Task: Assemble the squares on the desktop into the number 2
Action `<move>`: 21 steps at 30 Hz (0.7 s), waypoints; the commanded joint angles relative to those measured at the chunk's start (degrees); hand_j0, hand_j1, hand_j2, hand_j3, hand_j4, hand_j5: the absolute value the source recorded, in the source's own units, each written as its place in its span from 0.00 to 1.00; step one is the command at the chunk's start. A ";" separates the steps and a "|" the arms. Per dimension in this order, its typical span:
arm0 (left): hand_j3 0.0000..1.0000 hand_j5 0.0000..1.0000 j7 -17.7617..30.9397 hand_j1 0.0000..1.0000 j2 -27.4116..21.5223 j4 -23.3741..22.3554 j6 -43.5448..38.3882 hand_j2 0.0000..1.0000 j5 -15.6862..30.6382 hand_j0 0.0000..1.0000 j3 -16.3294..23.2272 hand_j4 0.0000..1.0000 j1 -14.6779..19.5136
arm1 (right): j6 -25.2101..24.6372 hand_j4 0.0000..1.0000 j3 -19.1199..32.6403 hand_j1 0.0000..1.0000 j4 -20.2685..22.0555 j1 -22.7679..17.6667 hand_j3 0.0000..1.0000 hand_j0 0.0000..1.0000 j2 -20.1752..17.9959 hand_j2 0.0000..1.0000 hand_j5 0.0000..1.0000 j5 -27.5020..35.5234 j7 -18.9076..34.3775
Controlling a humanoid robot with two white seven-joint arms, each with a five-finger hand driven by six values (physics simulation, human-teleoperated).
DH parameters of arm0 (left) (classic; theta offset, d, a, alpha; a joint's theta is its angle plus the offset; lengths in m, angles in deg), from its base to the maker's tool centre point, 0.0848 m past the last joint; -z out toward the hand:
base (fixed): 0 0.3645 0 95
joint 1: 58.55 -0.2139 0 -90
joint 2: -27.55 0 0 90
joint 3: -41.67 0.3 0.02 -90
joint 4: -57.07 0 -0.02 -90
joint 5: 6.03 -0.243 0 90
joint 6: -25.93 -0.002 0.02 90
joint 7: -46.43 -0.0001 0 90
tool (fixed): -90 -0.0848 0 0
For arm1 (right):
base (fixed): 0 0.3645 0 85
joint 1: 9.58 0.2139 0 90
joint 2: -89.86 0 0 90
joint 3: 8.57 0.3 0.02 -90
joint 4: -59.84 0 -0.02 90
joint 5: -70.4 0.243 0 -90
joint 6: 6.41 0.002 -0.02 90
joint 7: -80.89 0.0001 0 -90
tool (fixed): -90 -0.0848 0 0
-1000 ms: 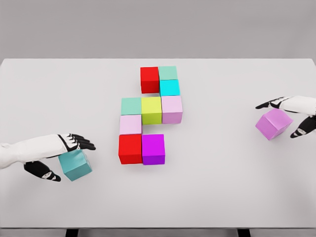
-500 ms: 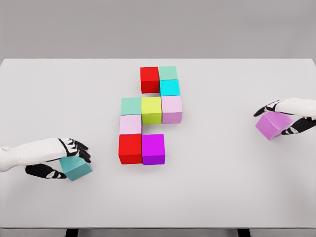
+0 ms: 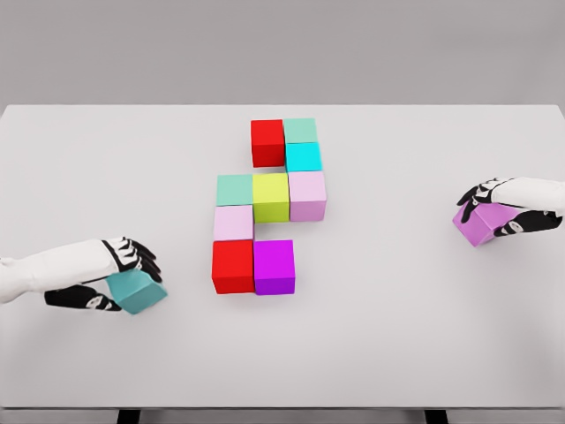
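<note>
Squares (image 3: 269, 205) sit clustered mid-counter (image 3: 397, 336). Your left hand (image 3: 119, 265) grips a teal cube (image 3: 139, 291) near the left edge. Your right hand (image 3: 503, 201) grips a purple cube (image 3: 481, 223) near the right edge.

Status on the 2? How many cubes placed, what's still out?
Nine cubes sit in the figure, from the red cube at top to the purple cube at bottom. In hand: the left hand grips a teal cube, the right hand a violet cube, both far from the figure. Left: both need placing, likely to finish the top and bottom rows.
</note>
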 commanded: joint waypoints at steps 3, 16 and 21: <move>0.51 0.51 -0.35 0.51 -0.14 0.91 -0.03 0.51 1.01 0.51 -0.17 0.51 0.61 | -0.14 0.70 -0.03 0.70 0.05 0.00 0.70 0.70 -0.02 0.70 0.70 0.10 -0.08; 0.51 0.51 -0.35 0.51 -0.14 0.65 -0.03 0.51 4.88 0.51 -3.60 0.51 2.28 | -0.76 0.89 -0.73 0.89 -1.35 0.35 0.89 0.89 1.47 0.89 0.89 -2.01 -0.08; 0.51 0.51 -0.35 0.51 0.04 0.21 -0.03 0.51 6.28 0.51 -4.39 0.51 3.78 | -0.67 0.89 -0.65 0.89 -2.15 0.70 0.89 0.89 1.83 0.89 0.89 -2.10 -0.08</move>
